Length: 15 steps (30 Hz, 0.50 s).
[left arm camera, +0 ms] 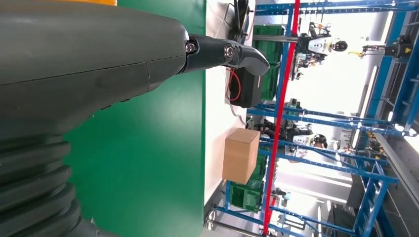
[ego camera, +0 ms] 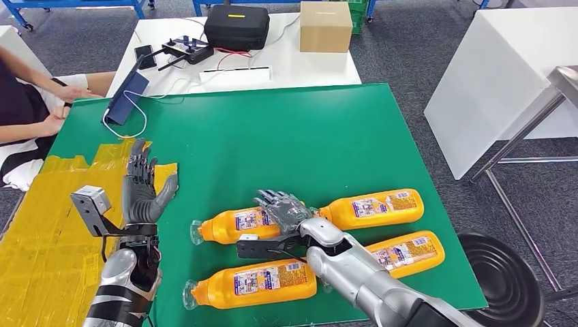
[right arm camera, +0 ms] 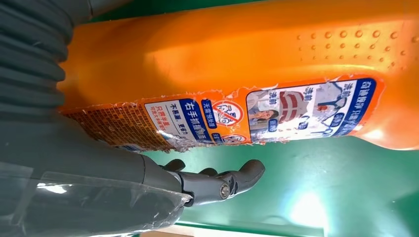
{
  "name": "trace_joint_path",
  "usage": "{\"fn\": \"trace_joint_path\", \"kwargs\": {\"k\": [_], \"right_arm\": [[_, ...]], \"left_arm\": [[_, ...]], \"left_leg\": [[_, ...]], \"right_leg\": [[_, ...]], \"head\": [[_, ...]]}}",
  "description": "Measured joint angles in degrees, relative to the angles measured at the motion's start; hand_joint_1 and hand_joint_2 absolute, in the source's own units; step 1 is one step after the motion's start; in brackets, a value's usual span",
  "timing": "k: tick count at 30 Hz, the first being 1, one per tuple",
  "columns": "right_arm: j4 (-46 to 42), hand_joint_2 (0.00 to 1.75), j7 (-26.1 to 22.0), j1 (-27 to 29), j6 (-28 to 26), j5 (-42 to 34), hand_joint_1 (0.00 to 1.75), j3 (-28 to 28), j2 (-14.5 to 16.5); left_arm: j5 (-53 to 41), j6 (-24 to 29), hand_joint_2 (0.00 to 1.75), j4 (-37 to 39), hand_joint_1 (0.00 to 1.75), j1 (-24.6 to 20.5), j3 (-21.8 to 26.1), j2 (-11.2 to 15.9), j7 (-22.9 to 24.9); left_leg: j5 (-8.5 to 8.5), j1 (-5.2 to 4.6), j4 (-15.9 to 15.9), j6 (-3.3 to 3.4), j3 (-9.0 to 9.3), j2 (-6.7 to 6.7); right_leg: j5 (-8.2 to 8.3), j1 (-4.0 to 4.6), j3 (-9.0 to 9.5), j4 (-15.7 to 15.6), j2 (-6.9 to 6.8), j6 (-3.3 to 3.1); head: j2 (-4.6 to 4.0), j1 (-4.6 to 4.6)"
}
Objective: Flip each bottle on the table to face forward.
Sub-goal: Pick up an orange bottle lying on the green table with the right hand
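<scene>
Several orange bottles lie on their sides on the green table, all showing white and blue labels. My right hand lies palm down on the base end of the back left bottle, just beside the back right bottle. In the right wrist view that bottle's label is close up and the fingers stand off it over the green surface. The front left bottle and front right bottle lie beside my right forearm. My left hand is raised, fingers spread upward, holding nothing.
Yellow tape covers the table's left part. A person sits at the back left. Behind stands a white table with a tablet, a controller, a black case and a cardboard box. A black stool is at the right.
</scene>
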Motion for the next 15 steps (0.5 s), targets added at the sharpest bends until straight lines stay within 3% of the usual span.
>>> {"fn": "trace_joint_path", "kwargs": {"k": [1, 4, 15], "right_arm": [[0.46, 1.75, 0.0, -0.14, -0.05, 0.03, 1.59, -0.04, 0.18], [1.68, 1.75, 0.0, -0.45, -0.72, 0.14, 1.74, -0.12, 0.69], [2.85, 1.75, -0.07, 0.23, -6.15, 0.52, 1.75, -2.86, 1.8]], "left_arm": [[0.01, -0.07, 1.75, 0.01, 0.0, 0.0, 0.0, 0.0, 0.0], [0.07, -0.2, 1.75, 0.01, 0.0, 0.0, 0.0, 0.0, 0.02], [0.16, -0.25, 1.75, -0.02, 0.0, 0.4, 0.0, 0.0, 0.12]], "left_leg": [[0.0, 0.0, 0.0, 0.0, 0.01, 0.0], [0.0, 0.0, 0.0, 0.0, 0.02, 0.0], [0.0, 0.0, 0.0, 0.0, 0.0, 0.0]], "right_leg": [[0.0, 0.0, 0.0, 0.0, 0.0, 0.0], [0.0, 0.0, 0.01, 0.0, 0.0, 0.0], [0.0, 0.0, 0.02, 0.01, -0.01, 0.0]], "head": [[0.01, 0.0], [0.01, 0.0], [0.0, 0.0]]}}
